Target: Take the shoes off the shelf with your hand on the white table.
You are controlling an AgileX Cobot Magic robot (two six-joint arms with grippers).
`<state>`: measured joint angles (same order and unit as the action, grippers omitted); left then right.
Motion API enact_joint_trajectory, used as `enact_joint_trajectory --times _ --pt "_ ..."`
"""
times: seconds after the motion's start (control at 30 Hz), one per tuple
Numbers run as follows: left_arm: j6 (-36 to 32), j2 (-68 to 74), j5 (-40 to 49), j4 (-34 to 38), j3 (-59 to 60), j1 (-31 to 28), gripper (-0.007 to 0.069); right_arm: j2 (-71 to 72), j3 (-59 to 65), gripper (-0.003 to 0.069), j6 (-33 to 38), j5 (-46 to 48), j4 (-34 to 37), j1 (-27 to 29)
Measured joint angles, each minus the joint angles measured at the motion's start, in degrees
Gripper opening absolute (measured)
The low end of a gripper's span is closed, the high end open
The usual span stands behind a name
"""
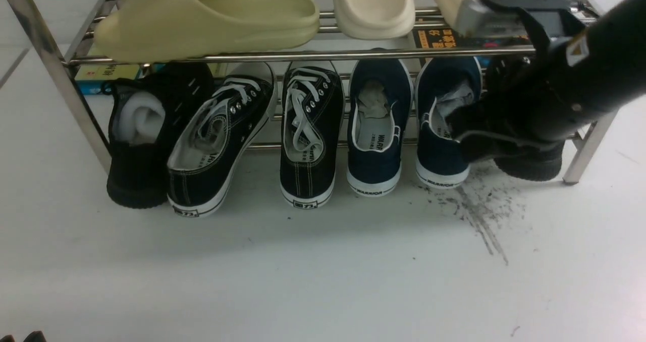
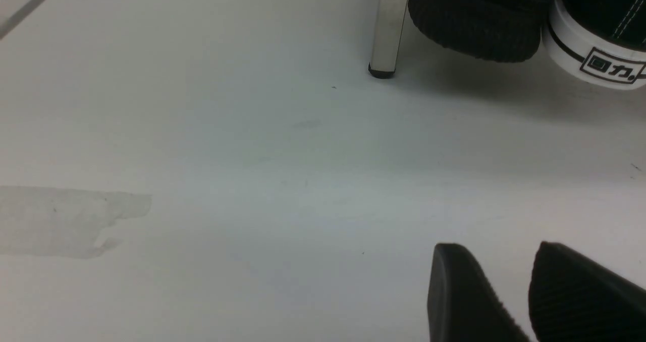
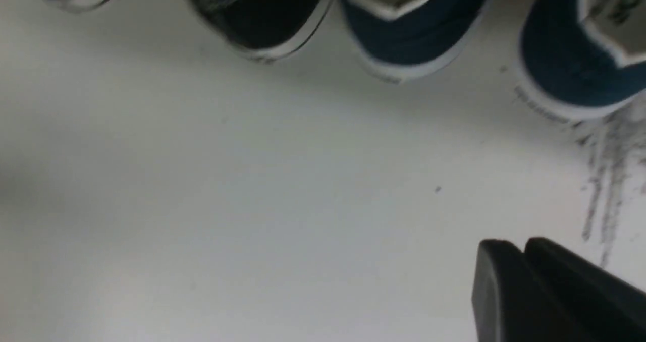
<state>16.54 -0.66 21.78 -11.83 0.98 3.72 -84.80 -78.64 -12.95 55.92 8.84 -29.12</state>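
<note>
Nearest, well in front of the shelf (image 1: 303,55) and out toward its left leg (image 2: 386,29), the left end effector (image 2: 504,261) hovers over the bare white counter (image 1: 323,271). Its two ribbed fingers are apart, with a narrow strip of counter showing between them and nothing held. Toward the shelf's right end, the right end effector (image 3: 522,259) hangs above the counter near a patch of dark scuffs (image 1: 479,211). In the blurred wrist view its fingers stand all but together, with only a thin dark seam between them and nothing in them. The bulky black right arm (image 1: 580,79) reaches in from the shelf's right side and covers the right edge of the right one of the shoes (image 1: 439,155); whether it touches that shoe I cannot tell. The shoes, navy slip-ons with white soles and paper stuffing, are in the shelf's lower tier, right of its middle. They sit side by side, heels toward the front and down on the counter, toes under the top tier. Left of them in the same tier sit two black lace-ups (image 1: 308,130) with white laces, the left one tilted, and at the shelf's left end a black sneaker (image 1: 136,165). On the shelf's top tier lie a pale green slide (image 1: 212,19) and a cream slide (image 1: 373,9).
</note>
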Motion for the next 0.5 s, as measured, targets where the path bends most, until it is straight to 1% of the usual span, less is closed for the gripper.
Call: enact_joint_trajectory --times 0.03,0.1,0.2,0.23,0.27,0.3,0.33,0.37,0.4,0.5 --pt "0.00 0.00 0.00 0.00 0.00 0.00 0.0242 -1.66 -1.42 0.0124 -3.39 -0.76 -2.86 -0.13" --pt "0.00 0.00 0.00 0.00 0.00 0.00 0.0242 -4.08 -3.02 0.0168 -6.33 -2.00 -6.15 -0.13" --pt "0.00 0.00 0.00 0.00 0.00 0.00 0.0242 -7.48 -4.42 0.0251 -10.03 -4.92 -9.55 -0.13" --pt "0.00 0.00 0.00 0.00 0.00 0.00 0.0242 -8.49 -4.69 0.0283 -11.18 -6.16 -10.11 -0.13" --pt "0.00 0.00 0.00 0.00 0.00 0.00 0.0242 -8.69 -4.71 0.0288 -11.38 -6.40 -10.25 -0.13" --pt "0.00 0.00 0.00 0.00 0.00 0.00 0.0242 -10.07 -4.86 0.0325 -12.52 -8.30 -10.80 -0.13" --pt "0.00 0.00 0.00 0.00 0.00 0.00 0.0242 -11.00 -4.90 0.0344 -13.46 -9.33 -11.16 -0.13" --pt "0.00 0.00 0.00 0.00 0.00 0.00 0.0242 -11.00 -4.90 0.0347 -13.54 -9.52 -11.16 -0.13" --pt "0.00 0.00 0.00 0.00 0.00 0.00 0.0242 -12.26 -4.93 0.0370 -14.28 -11.12 -11.64 -0.13" --pt "0.00 0.00 0.00 0.00 0.00 0.00 0.0242 -13.80 -4.93 0.0383 -15.31 -12.47 -12.31 -0.13"
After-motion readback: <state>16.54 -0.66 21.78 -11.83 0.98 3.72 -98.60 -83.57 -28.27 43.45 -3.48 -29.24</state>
